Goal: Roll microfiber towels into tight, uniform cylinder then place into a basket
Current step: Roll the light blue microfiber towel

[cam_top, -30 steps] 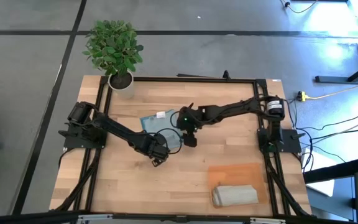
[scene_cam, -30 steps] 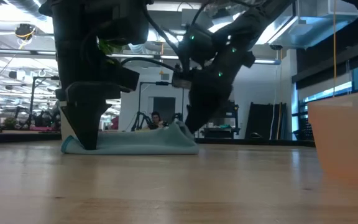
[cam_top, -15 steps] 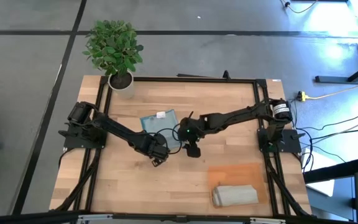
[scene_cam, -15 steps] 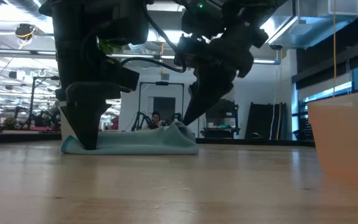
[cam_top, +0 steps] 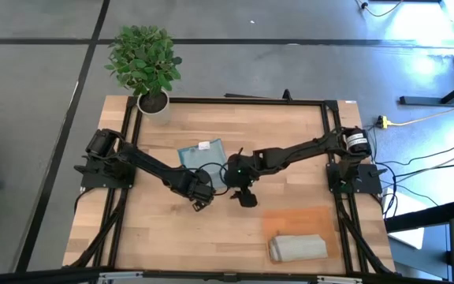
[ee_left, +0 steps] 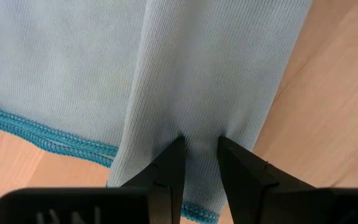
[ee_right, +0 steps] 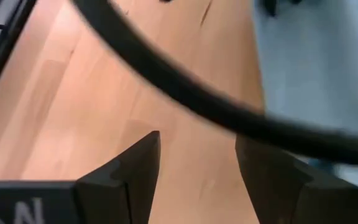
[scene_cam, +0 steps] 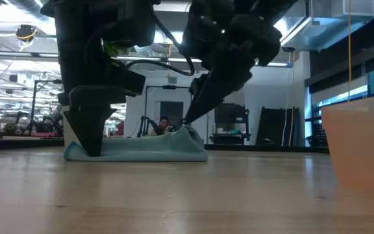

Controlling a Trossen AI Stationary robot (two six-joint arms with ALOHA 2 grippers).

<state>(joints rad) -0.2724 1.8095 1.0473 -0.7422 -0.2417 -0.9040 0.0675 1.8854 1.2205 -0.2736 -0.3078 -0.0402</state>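
Note:
The pale blue-grey microfiber towel lies flat on the wood, one side folded over into a long strip. My left gripper points down at the towel's near end, shut on the strip. My right gripper hangs open over bare wood just right of the towel, nothing between its fingers. In the low view it slants above the towel's raised right end. A rolled grey-beige towel lies at the near side of the orange basket. My left gripper pinches the folded strip of the blue towel between its two fingertips, close to the teal-stitched hem. The fingers come from above, pointing steeply down. The cloth puckers between the tips, and the towel stays lying on the table.
A white pot with a green plant stands at the table's far left corner. A black cable runs across the right wrist view. Bare wood stretches between the towel and the basket wall.
My right gripper has drawn away from the towel's right end toward the table's near edge, rising a little and turning as it went. Its fingers keep the same gap. The blue towel and my left gripper stay as they were.

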